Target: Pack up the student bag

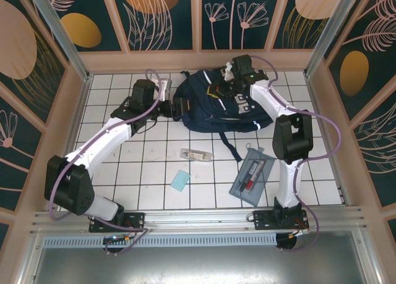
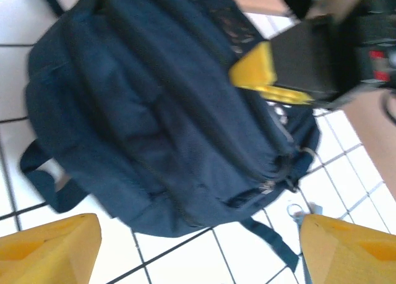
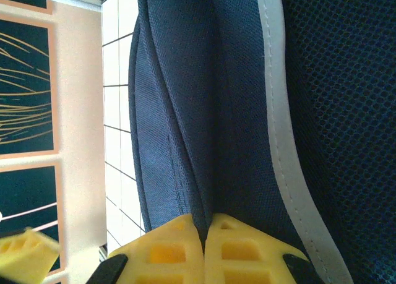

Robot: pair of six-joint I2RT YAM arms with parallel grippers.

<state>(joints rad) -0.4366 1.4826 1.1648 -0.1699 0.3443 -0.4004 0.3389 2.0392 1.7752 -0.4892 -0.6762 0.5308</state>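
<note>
1 student bag [image 1: 205,114]; right claw [image 3: 204,247] pinching its fabric, left claw [image 2: 198,250] wide; 1 pencil case [image 1: 252,176].

Locate the student bag [image 1: 216,107] at the far centre of the worktop [image 1: 142,191]. The left end effector [image 1: 178,108] stands just beside the bag's left edge. The right end effector [image 1: 234,80] is at the bag's far side, touching its fabric. In front of the bag, to the right, lies the pencil case [image 1: 247,191] with pens [image 1: 253,171] in it. An oblong item [image 1: 197,154] lies left of the case. A card [image 1: 180,180] lies nearer you, just left of that item.
</note>
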